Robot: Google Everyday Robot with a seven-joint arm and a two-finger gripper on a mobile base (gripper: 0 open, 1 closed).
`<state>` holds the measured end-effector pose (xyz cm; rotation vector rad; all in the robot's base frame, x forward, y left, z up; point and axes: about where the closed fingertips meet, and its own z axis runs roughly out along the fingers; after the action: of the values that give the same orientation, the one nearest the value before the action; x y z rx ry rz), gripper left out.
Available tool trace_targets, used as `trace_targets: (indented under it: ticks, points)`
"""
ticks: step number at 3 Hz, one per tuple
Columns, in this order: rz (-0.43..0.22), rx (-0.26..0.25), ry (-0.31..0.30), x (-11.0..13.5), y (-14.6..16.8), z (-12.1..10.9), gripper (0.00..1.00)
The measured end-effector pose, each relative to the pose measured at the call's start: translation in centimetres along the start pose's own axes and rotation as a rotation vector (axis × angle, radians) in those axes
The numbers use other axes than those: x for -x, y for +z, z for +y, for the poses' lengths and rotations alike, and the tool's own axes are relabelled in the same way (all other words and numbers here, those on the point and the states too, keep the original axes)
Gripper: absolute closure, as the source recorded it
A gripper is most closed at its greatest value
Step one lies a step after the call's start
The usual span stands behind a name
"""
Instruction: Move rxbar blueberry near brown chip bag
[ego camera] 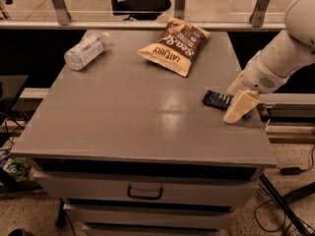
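My gripper [240, 107] hung at the right end of the flat navy rxbar [215, 99], partly open, whether closing or not I couldn't tell; the crinkly brown "LATE JULY" bag [173, 45] lay well behind.

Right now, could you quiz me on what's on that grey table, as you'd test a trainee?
1. True or false: the clear plastic water bottle lies on its side on the grey table.
2. Fill in: the small navy-blue snack bar and the dark-brown crinkly chip bag lie ____ (touching/apart).
3. The robot's cream jaws hang at the right end of: A bottle, B chip bag, C snack bar?
Key: 1 true; 2 apart; 3 C.
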<state>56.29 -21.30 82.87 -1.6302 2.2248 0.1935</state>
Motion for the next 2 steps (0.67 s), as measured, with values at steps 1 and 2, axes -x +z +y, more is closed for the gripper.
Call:
trace_targets:
  ticks: [1, 2]
  points:
    - [-0.009, 0.018, 0.002, 0.29, -0.05, 0.23, 0.61]
    - [-0.014, 0.032, 0.006, 0.49, -0.22, 0.34, 0.92]
